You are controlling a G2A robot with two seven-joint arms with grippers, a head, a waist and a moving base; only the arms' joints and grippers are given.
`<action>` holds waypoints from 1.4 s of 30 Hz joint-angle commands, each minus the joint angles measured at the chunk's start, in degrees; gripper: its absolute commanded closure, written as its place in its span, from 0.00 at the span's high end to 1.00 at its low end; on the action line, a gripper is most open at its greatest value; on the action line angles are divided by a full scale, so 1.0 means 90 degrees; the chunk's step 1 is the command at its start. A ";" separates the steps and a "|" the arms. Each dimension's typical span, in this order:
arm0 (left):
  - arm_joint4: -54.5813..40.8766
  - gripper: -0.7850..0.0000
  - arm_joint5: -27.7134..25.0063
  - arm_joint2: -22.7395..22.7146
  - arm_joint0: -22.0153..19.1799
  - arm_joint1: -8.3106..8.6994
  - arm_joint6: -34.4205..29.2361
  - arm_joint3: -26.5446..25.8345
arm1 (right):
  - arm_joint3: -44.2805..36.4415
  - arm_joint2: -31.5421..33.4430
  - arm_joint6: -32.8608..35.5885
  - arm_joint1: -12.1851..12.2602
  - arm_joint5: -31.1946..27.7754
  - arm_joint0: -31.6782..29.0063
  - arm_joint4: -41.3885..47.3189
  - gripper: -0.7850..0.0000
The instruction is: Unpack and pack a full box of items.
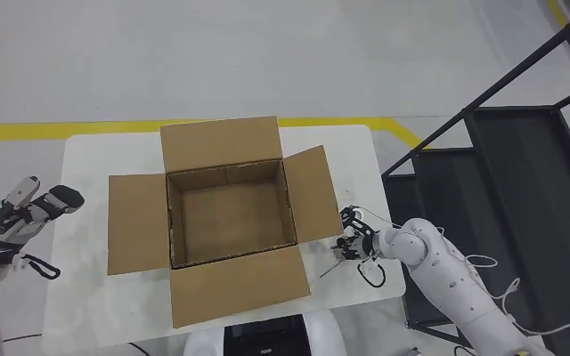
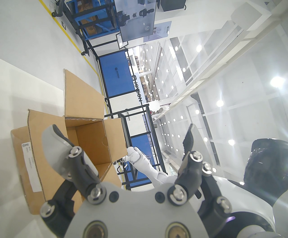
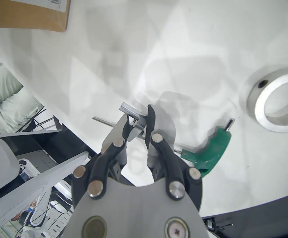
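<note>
From the top, the box sits open in the middle of the white table, all four flaps folded out flat and its bare cardboard floor showing. The left gripper hangs off the table's left edge, well apart from the box. The right gripper is low over the table just beside the box's right-hand flap, with a thin bit of metal poking out from under it toward the near edge.

Over to the left wrist view: the left gripper is spread wide, fingers far apart and nothing between them. It's tipped up toward the room, with the box beyond it, one flap standing up.

Now the right wrist view, and here's the grip: the right gripper is pinched nearly closed on a small silver metal part, a short bar, held just off the table. A green-handled hex key lies flat on the table just beside the gripper. A thick metal ring rests on the table a little beyond it, apart from the key. A lower corner of the box stands on the table well clear of the gripper.
</note>
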 commanded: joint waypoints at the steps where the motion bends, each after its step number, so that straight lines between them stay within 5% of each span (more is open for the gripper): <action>1: 0.0000 1.00 0.0000 0.0000 0.0000 0.0000 0.0000 0.0000 | 0.0012 -0.0028 0.0009 -0.0002 -0.0006 0.0053 0.0009 1.00; 10: 0.0000 1.00 0.0000 0.0000 0.0000 0.0000 0.0000 0.0000 | -0.0595 0.0306 -0.0023 0.0120 -0.0160 -0.0201 -0.0033 1.00; 18: 0.0000 1.00 0.0000 0.0000 0.0000 0.0000 0.0000 0.0000 | -0.2242 0.1548 -0.0372 0.0361 0.0058 -0.1182 -0.0258 1.00; 26: 0.0000 1.00 0.0000 0.0000 0.0000 0.0000 0.0000 0.0000 | -0.2998 0.2377 -0.2339 0.0368 -0.0129 -0.1953 0.0304 1.00; 37: 0.0261 1.00 0.0049 -0.0169 0.0054 0.0009 0.0394 -0.0007 | -0.2071 0.1615 -0.3273 0.0273 -0.2149 -0.1021 0.1562 1.00; 42: 0.0325 1.00 0.0040 -0.0208 0.0018 0.0018 0.0474 0.0011 | -0.1741 0.1182 -0.3010 0.0238 -0.2375 -0.0543 0.1763 1.00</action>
